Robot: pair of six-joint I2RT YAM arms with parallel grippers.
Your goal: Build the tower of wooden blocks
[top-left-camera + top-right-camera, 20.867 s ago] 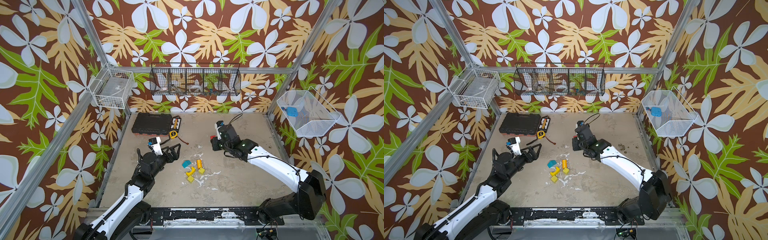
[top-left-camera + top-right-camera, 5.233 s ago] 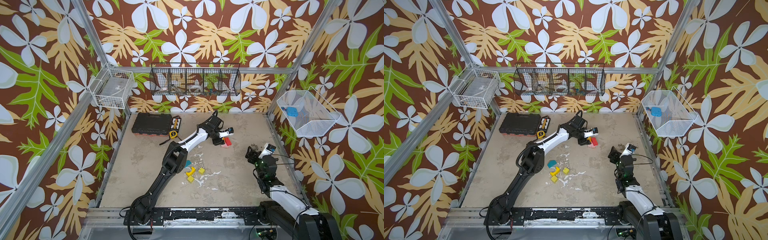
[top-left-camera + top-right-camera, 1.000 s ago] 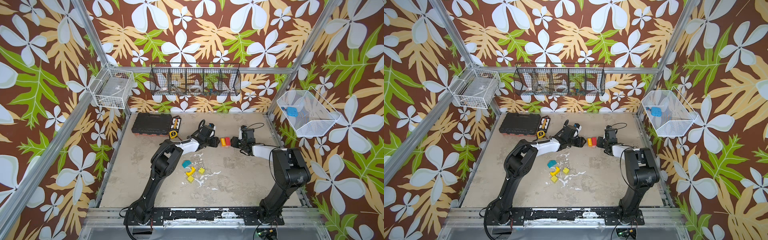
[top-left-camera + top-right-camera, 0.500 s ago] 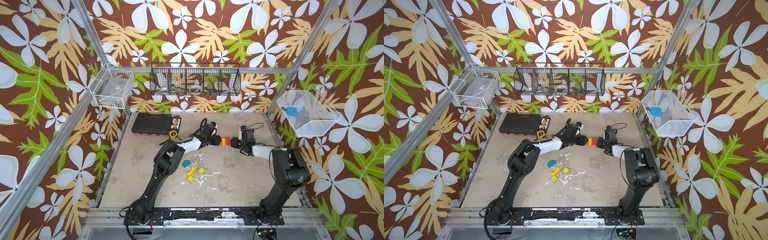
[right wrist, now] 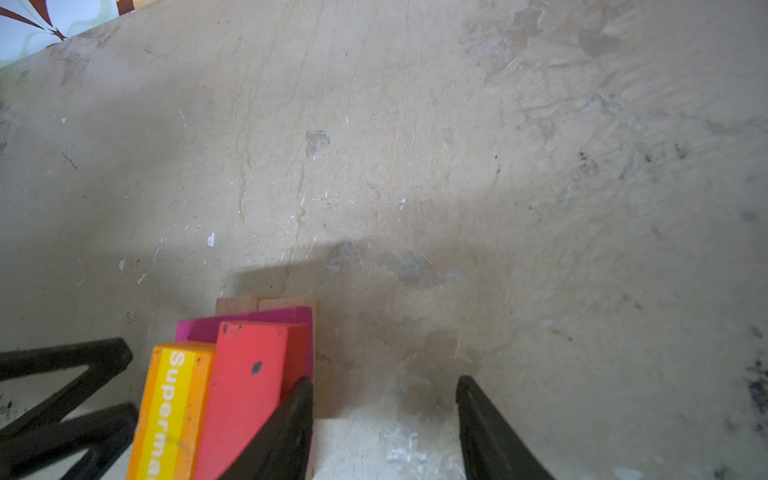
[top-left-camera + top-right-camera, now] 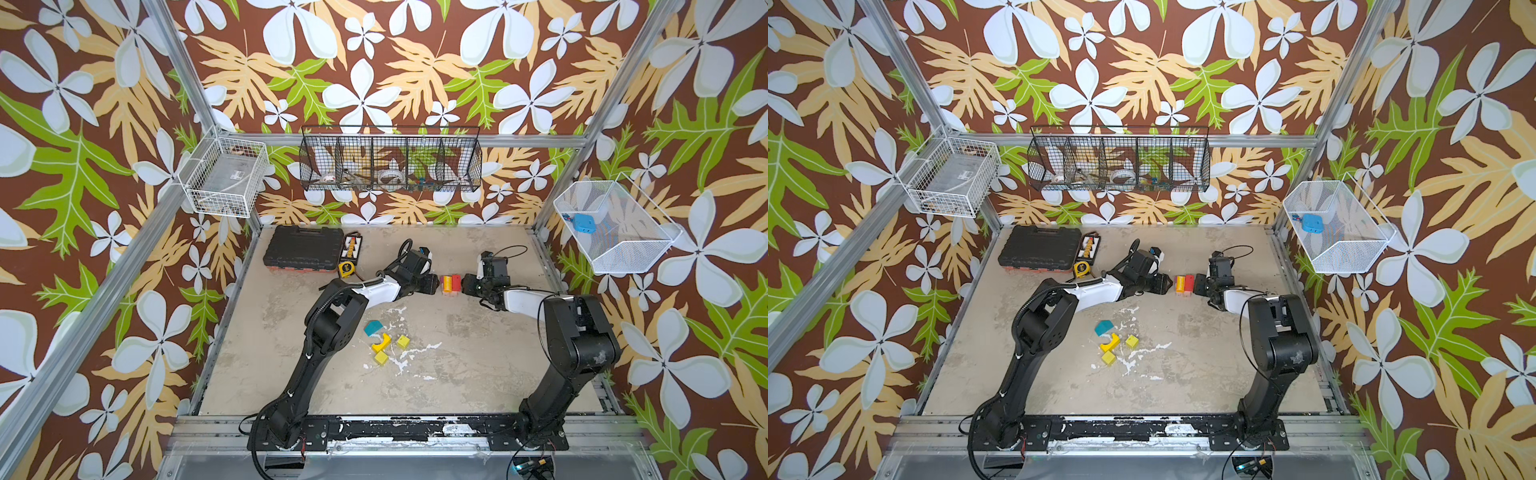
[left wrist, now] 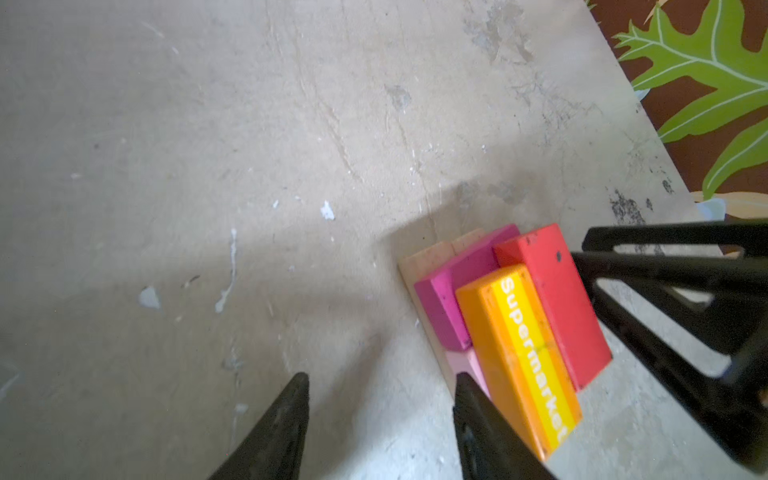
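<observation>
The tower (image 6: 451,284) is a low stack far back on the table: two tan planks (image 7: 428,257) at the bottom, a magenta block (image 7: 453,291) and a pale pink block (image 7: 463,365) on them, then a red block (image 7: 552,299) and an orange "Supermarket" block (image 7: 519,357) side by side. My left gripper (image 6: 432,285) is open on the stack's orange side, one finger close beside it. My right gripper (image 6: 468,285) is open on the red side (image 5: 249,374). A teal block (image 6: 372,328), a yellow arch (image 6: 381,343) and two yellow cubes (image 6: 402,341) lie loose nearer the front.
A black tool case (image 6: 302,251), a bit holder (image 6: 352,249) and a yellow tape measure (image 6: 344,269) sit at the back left. Wire baskets (image 6: 390,162) hang on the walls. White paint flecks (image 6: 415,353) mark the table near the loose blocks.
The left gripper has moved far across and down to beside the stack. The right arm has moved and its gripper has opened wider, and the orange block is now on the stack; the loose blocks look unchanged.
</observation>
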